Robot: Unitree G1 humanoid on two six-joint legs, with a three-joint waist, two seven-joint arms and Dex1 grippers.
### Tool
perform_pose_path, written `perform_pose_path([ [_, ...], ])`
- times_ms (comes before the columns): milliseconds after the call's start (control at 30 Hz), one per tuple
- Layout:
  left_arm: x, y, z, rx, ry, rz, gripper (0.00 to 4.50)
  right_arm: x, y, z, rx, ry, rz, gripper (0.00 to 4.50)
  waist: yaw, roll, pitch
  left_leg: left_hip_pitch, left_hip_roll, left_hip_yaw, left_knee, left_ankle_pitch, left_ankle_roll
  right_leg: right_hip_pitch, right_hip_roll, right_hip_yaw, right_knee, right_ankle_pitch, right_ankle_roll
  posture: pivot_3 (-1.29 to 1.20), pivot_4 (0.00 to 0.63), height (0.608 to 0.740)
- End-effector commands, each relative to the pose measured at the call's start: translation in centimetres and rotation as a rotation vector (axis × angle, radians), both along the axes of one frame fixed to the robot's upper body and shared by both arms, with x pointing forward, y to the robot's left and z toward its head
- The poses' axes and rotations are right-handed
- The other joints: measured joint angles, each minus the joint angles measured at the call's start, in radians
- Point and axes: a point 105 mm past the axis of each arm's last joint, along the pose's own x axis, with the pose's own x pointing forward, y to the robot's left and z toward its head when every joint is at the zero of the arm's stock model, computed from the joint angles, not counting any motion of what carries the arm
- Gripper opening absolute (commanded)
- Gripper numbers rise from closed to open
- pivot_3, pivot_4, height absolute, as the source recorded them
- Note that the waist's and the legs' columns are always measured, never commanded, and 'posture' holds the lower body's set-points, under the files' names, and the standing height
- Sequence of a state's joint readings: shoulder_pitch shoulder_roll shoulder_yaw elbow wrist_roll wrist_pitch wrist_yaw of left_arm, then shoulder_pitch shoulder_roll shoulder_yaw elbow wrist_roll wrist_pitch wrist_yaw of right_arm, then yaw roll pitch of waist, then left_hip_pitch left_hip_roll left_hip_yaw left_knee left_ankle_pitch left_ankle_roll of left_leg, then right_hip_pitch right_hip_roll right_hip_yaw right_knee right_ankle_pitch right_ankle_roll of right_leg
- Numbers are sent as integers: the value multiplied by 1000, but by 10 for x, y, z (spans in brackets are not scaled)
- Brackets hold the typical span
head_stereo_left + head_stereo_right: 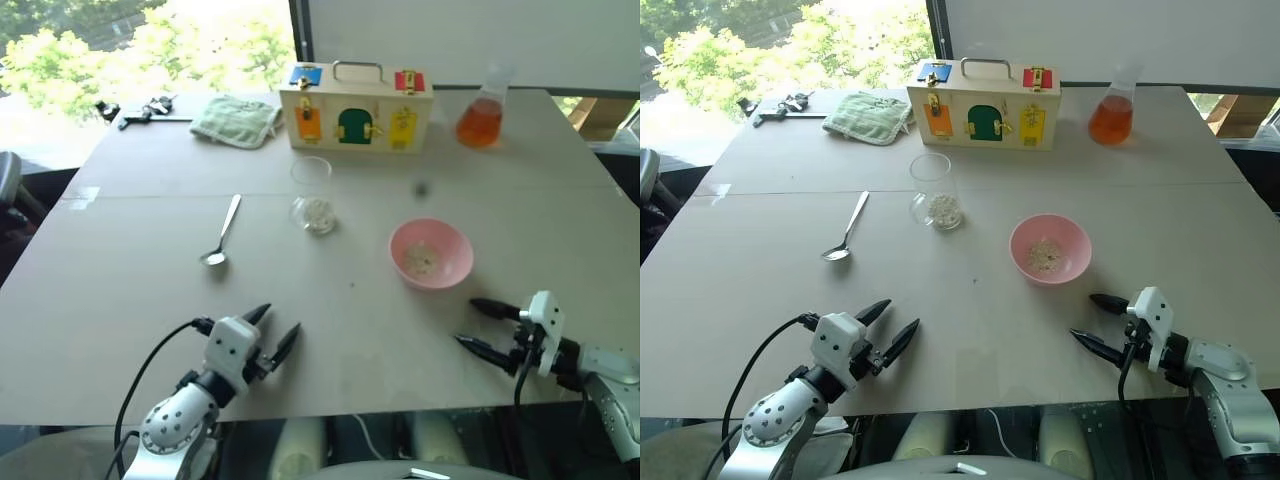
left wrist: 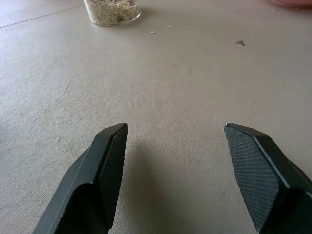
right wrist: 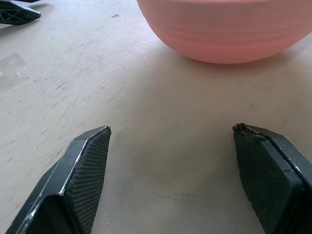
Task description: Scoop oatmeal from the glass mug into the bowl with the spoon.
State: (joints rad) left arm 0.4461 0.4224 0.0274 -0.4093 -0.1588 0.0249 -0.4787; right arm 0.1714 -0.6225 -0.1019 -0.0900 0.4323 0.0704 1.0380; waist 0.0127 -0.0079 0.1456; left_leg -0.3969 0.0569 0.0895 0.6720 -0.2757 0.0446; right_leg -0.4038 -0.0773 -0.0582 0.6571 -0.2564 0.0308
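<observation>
Spoon [image 1: 221,231] lies loose at ten o'clock of the left gripper [image 1: 276,328], whose fingers stand apart (as do the right gripper's [image 1: 480,326]). Best approach: pinch its handle, then dip into the glass mug [image 1: 313,196] at twelve, carrying oatmeal [image 1: 319,212] toward the bowl [image 1: 431,254].

Lab-like test room, plain table [image 1: 150,280], latch-board box [image 1: 355,115], orange-liquid flask [image 1: 481,118]
</observation>
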Motion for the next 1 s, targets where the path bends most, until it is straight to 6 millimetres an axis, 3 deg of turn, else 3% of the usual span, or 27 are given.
perform_pose_path([
  [33, -5, 9, -9, 23, 45, 29, 3295, 2, -6, 6, -3, -28, -4, 4011, 0, 0, 0, 0, 0, 0, 0, 0, 0, 0, 0, 0, 0, 0, 0, 0, 150, 740],
  [1000, 3, -2, 1, -20, 24, 6, 3295, -8, -8, 7, -8, -34, -22, 4011, 2, 0, 0, 0, 0, 0, 0, 0, 0, 0, 0, 0, 0, 0, 0, 0, 150, 740],
])
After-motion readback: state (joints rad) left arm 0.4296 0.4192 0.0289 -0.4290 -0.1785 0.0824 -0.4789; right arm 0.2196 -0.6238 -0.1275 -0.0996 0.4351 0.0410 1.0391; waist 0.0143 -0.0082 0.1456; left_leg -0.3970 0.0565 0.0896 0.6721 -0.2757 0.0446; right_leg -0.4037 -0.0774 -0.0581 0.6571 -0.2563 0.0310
